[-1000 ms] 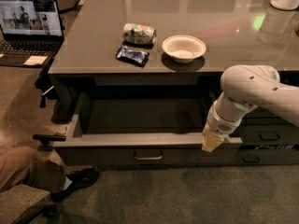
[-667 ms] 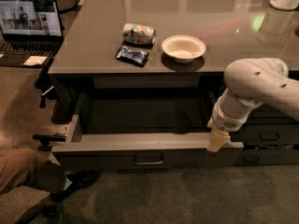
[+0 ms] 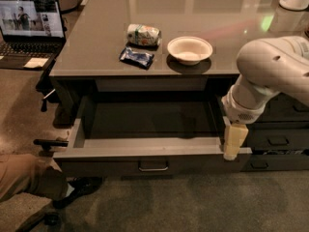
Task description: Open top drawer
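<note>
The top drawer (image 3: 145, 149) is a wide dark grey drawer, pulled far out from under the counter, with its deep grey interior showing and nothing visible in it. Its small bar handle (image 3: 153, 167) sits at the middle of the front panel. My gripper (image 3: 233, 141) hangs from the white arm (image 3: 270, 76) at the drawer's right front corner, its pale fingers pointing down above the top edge of the front panel.
On the counter (image 3: 96, 52) lie a can on its side (image 3: 143, 34), a blue packet (image 3: 137, 57) and a white bowl (image 3: 189, 50). A laptop (image 3: 30, 25) sits at the left. Narrower dark drawers (image 3: 277, 139) stand at the right. A person's leg (image 3: 26, 178) and shoe are at the lower left.
The arm and gripper have risen above the drawer's front edge. The drawer stays pulled out.
</note>
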Tool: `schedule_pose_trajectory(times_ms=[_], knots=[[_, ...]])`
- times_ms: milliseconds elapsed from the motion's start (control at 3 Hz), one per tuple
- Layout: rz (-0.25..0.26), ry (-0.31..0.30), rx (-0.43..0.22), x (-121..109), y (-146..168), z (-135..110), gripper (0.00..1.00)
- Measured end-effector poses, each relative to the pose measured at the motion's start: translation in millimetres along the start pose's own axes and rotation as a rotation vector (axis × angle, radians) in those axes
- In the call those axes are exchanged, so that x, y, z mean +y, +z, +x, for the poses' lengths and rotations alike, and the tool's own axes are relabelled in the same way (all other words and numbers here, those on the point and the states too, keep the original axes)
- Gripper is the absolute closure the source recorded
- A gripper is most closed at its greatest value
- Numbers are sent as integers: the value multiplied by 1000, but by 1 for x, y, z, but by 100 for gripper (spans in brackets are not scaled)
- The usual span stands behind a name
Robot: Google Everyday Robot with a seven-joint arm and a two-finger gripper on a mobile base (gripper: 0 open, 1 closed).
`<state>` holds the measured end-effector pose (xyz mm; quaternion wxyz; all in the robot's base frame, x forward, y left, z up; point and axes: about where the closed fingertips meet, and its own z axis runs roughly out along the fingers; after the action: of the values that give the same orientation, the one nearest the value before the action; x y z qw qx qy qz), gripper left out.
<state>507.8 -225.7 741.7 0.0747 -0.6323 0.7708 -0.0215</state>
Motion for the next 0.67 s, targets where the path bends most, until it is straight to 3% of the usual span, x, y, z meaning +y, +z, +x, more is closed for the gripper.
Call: schedule_pose_trajectory(times_ms=[667], knots=[[133,-21,-45,-41,-3,-25,42]])
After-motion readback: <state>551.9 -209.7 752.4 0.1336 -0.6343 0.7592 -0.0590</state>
